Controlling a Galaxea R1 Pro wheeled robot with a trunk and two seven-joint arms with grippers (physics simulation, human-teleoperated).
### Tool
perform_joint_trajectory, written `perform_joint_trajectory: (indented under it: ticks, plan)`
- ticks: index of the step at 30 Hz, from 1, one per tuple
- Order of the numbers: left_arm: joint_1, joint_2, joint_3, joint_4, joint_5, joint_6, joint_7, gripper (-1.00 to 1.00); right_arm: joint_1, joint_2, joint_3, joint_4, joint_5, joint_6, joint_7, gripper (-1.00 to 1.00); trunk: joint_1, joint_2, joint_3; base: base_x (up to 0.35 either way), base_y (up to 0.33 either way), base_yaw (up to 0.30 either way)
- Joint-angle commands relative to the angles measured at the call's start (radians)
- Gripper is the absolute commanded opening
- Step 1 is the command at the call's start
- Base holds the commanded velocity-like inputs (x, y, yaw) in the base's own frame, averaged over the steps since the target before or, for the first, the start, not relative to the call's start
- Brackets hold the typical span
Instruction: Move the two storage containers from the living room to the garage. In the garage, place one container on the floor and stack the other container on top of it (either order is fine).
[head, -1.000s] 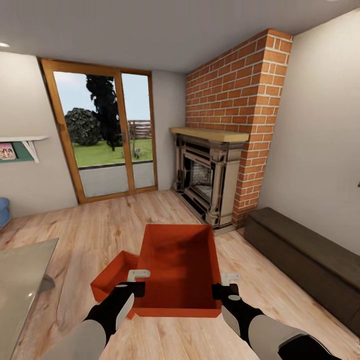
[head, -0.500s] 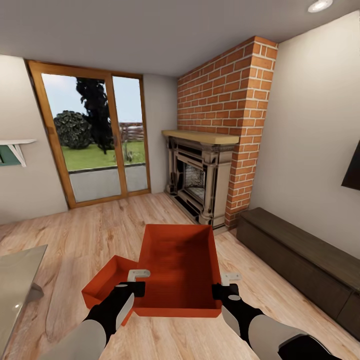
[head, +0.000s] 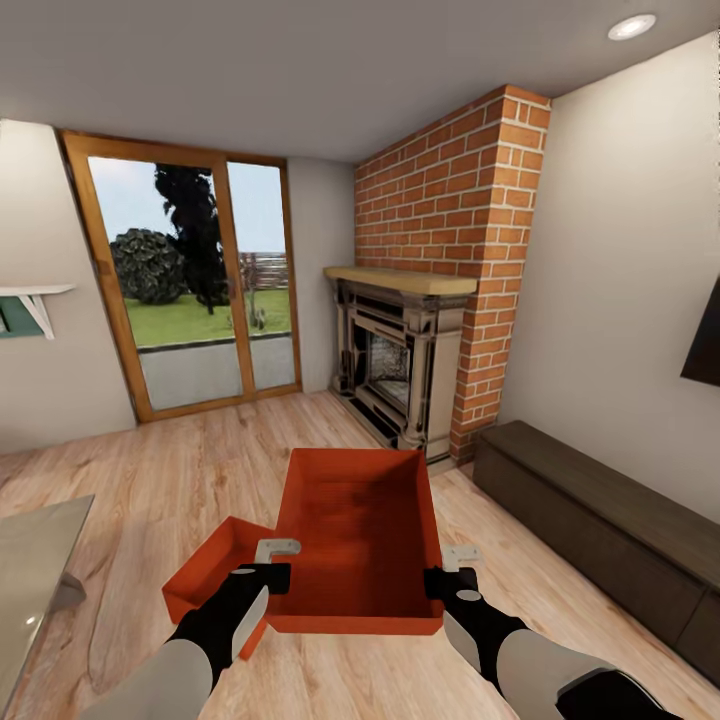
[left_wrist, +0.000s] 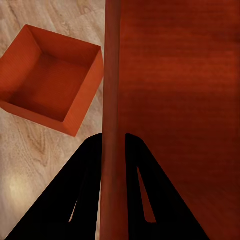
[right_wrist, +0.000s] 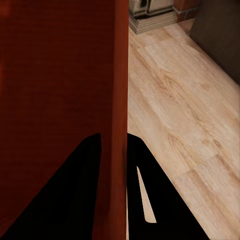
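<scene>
Carry step, living room. Left end effector (head: 268, 562) and right end effector (head: 450, 568) clenched on held box (head: 360, 540) walls. Second box (head: 215, 572) apparently on wood floor (head: 200, 460), near left. Next: transport to garage.

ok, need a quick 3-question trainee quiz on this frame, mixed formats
1. True or false: the held container is gripped on opposite side walls by the left end effector and the right end effector.
2. Multiple choice: the second container is
A) stacked inside the held one
B) on the wood floor, on the robot's left side
C) on the dark bench
3. Fill in: facing the robot, right of the glass doors, stands a brick ____.

Key: 1 true; 2 B; 3 fireplace.
</scene>
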Motion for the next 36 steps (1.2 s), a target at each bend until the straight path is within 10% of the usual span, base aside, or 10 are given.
perform_joint_trajectory:
  ticks: [1, 36]
  plan:
    - [-0.001, -0.001, 0.012, -0.005, -0.016, -0.009, 0.009, -1.00, 0.000, 0.001, 0.013, 0.003, -0.020, -0.001, 0.002, -1.00, 0.000, -0.001, 0.000, 0.000, 0.000, 0.000]
    - [-0.001, -0.001, 0.012, -0.006, -0.016, -0.009, 0.009, -1.00, 0.000, 0.001, 0.013, 0.002, -0.020, -0.001, 0.002, -1.00, 0.000, -0.001, 0.029, 0.000, 0.000, 0.000]
